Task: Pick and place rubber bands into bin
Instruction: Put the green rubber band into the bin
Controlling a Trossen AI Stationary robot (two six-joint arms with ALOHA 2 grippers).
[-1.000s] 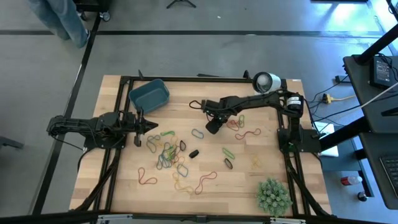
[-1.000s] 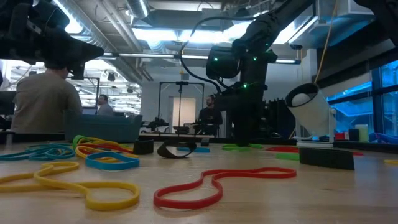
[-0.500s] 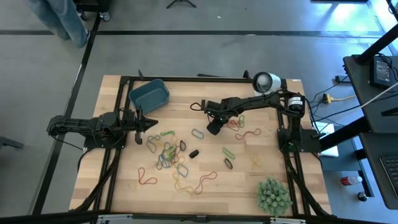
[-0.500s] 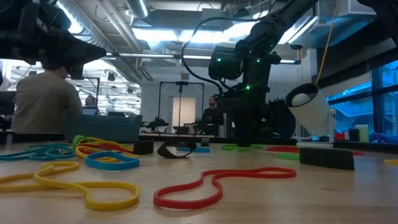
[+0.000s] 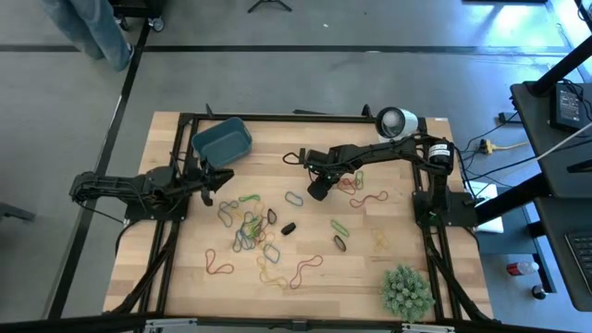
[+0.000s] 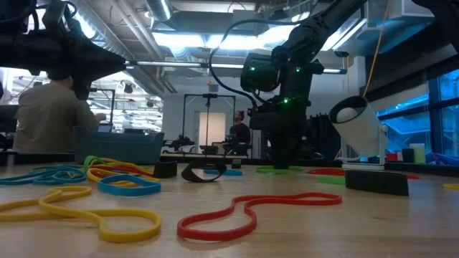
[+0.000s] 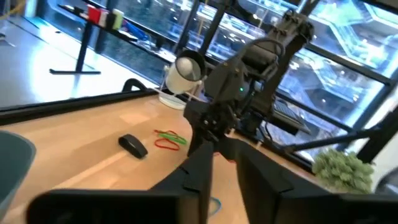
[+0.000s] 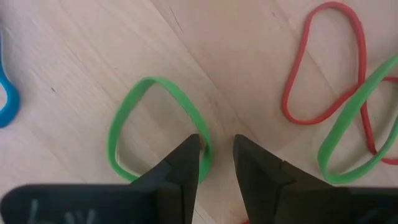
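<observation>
Many rubber bands lie flat on the wooden table, most of them in a cluster (image 5: 248, 227). The teal bin (image 5: 222, 141) stands at the far left. My right gripper (image 5: 316, 191) points down at mid-table, open, its fingertips (image 8: 216, 149) standing over one side of a green rubber band (image 8: 124, 124). Red and green bands (image 8: 323, 81) lie beside it. My left gripper (image 5: 220, 178) hangs level near the bin, above the table, open (image 7: 224, 168) with nothing between its fingers. My right gripper comes from above, pointing down, with one strand of the green band (image 8: 206, 147) between its fingers, close to one finger (image 8: 186, 163). The band lies flat on the table. Whether a finger touches it I cannot tell.
A white cup-like object (image 5: 396, 121) stands at the far right. A spiky green ball (image 5: 407, 289) sits at the near right corner. A small black piece (image 5: 289, 228) lies among the bands. People show in the room behind the table (image 6: 50, 115).
My left gripper has turned while moving a little toward the bin. My right gripper has kept still over the green band.
</observation>
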